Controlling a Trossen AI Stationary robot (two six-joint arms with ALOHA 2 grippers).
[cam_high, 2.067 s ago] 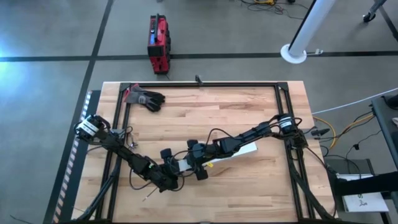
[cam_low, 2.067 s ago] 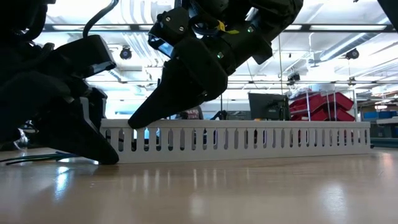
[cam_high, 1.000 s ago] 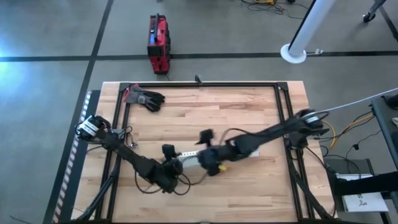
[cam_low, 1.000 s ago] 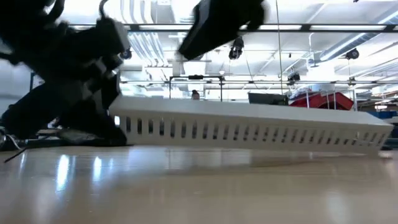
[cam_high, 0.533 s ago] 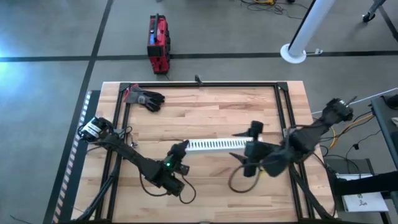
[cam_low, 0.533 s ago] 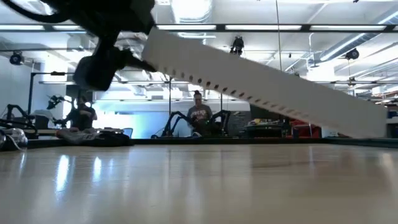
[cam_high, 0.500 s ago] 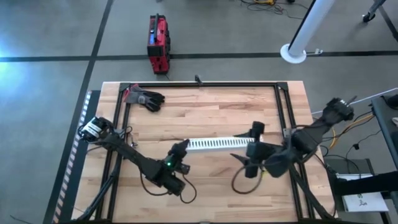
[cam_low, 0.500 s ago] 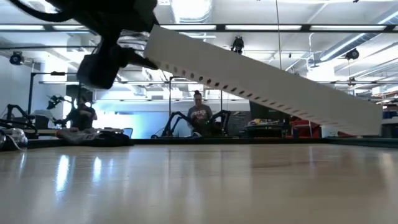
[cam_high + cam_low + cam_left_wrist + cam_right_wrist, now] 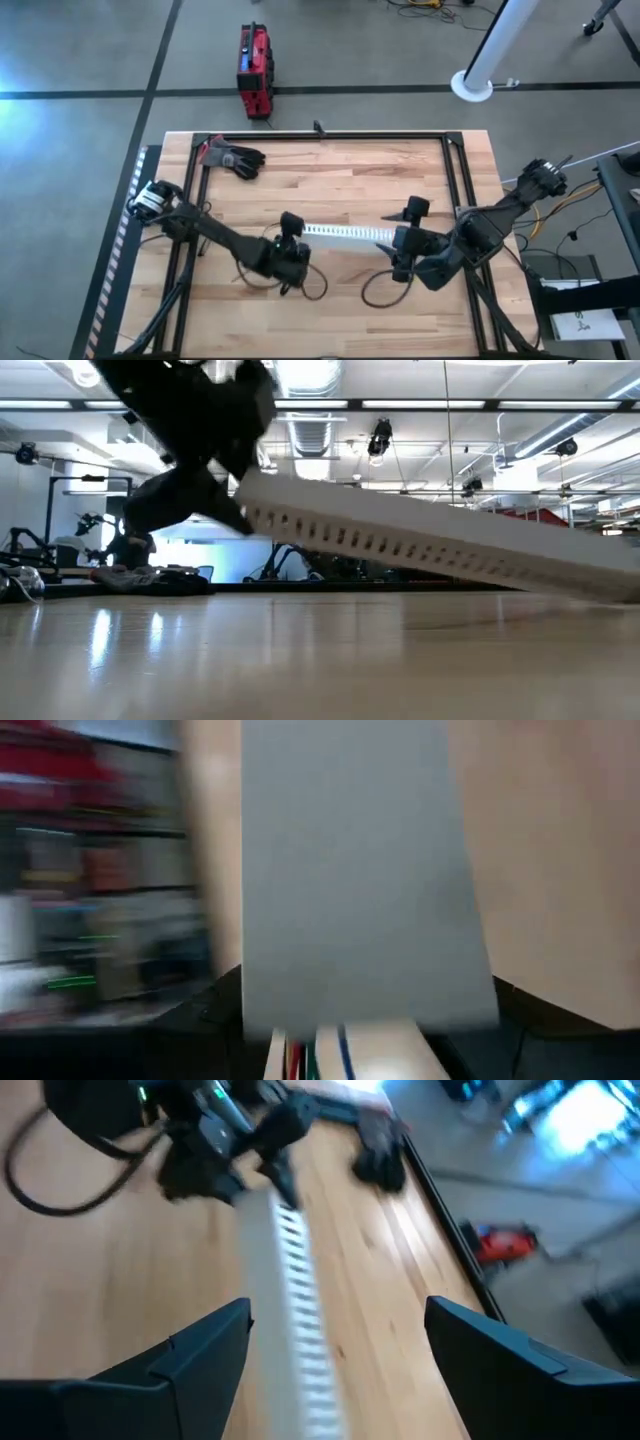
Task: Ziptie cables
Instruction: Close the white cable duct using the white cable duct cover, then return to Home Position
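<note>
A long white slotted channel runs left to right across the table's middle. My left gripper is shut on its left end. In the low view the channel slants, with that end raised and its right end low. My right gripper stands open at the right end, one finger on each side of the channel; whether it touches, I cannot tell. Thin red, green and blue strands, perhaps the cables, show at the held end. My left gripper holds the channel's left end between its two fingers, which lie on the two long sides. The fingers point along the channel, toward the table's right. That end is lifted off the table and the channel slopes down away from the gripper.
A dark work glove lies at the table's far left corner. A black frame runs around the tabletop. Dark cords loop on the wood below my left gripper and my right gripper. A red box stands on the floor beyond.
My right gripper has gone toward the table's right edge, along the channel to its right end. My left gripper raised the channel's left end steeply, then brought it lower, so the channel now slants less. The channel has shifted toward the right.
</note>
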